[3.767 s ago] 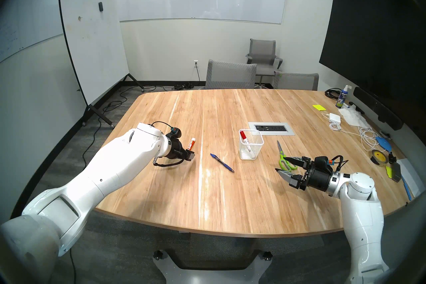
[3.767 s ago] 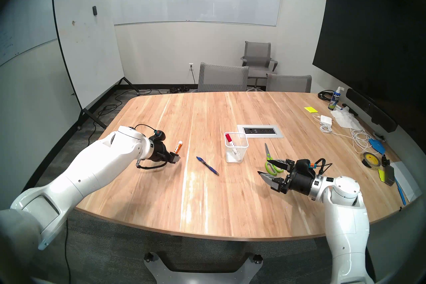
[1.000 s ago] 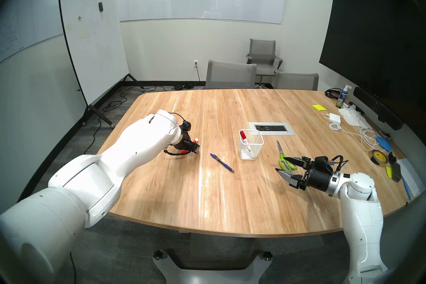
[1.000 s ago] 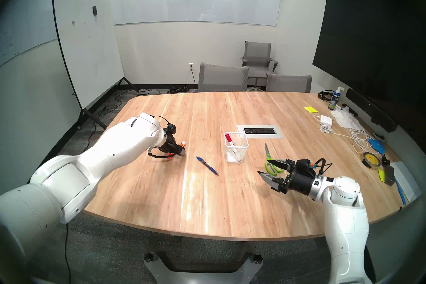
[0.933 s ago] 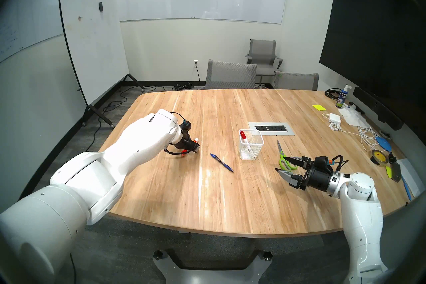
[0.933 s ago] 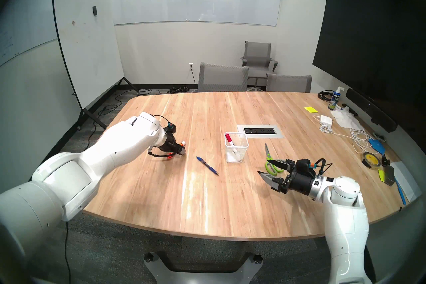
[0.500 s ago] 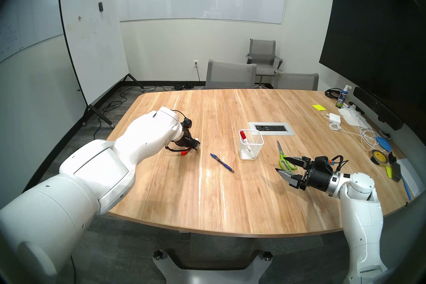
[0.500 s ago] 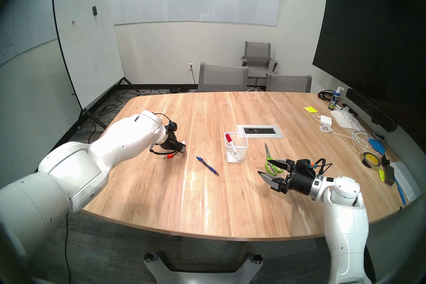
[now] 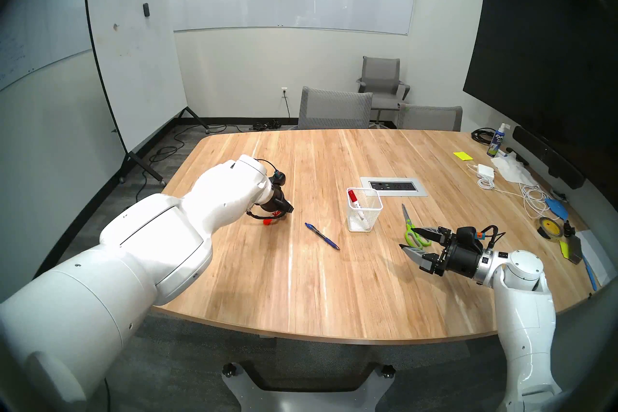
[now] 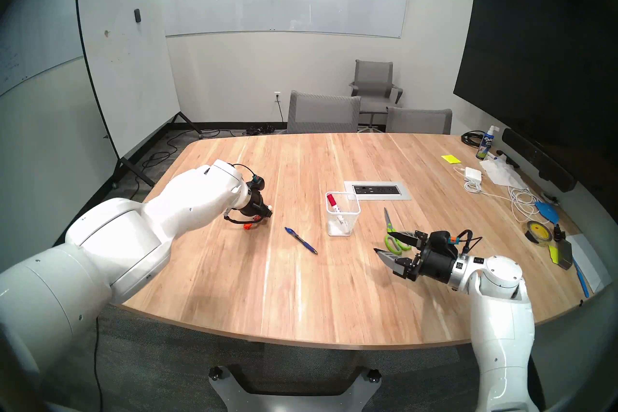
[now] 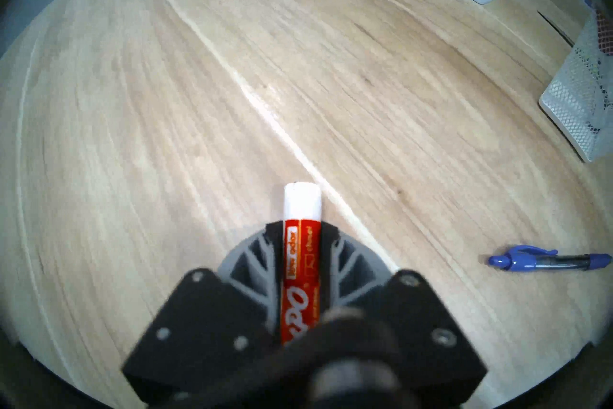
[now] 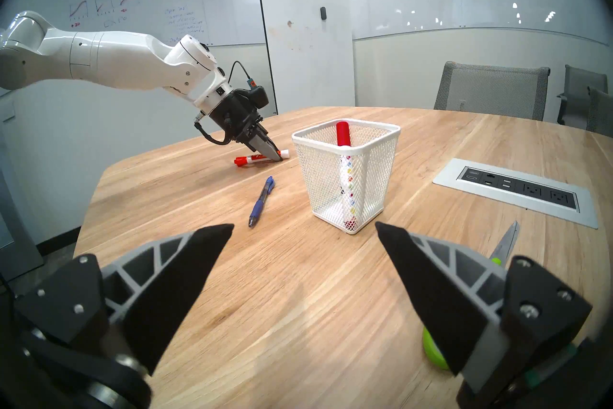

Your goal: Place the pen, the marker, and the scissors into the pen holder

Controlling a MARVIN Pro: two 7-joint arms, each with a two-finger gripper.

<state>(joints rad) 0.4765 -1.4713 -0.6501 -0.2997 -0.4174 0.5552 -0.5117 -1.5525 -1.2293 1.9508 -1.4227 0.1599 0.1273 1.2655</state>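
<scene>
An orange-capped white marker (image 11: 301, 249) lies on the table, and my left gripper (image 11: 301, 225) is shut on its barrel, fingertips down at the wood (image 12: 278, 157). The blue pen (image 9: 322, 235) lies flat between that gripper and the pen holder (image 9: 359, 220), a white mesh cup with a red-capped marker (image 12: 343, 132) standing inside. The green-handled scissors (image 9: 413, 227) lie to the holder's right. My right gripper (image 9: 407, 237) hovers open just in front of the scissors' handles, holding nothing.
A grey power outlet panel (image 9: 393, 186) is set into the table behind the holder. Cables (image 9: 531, 197), a tape roll (image 9: 548, 227) and a spray bottle (image 9: 497, 140) crowd the right edge. Grey chairs (image 9: 334, 107) stand at the far side.
My left gripper has shifted slightly right over the orange-capped marker and its jaws have closed on the barrel. The right arm, pen, scissors and holder have not moved.
</scene>
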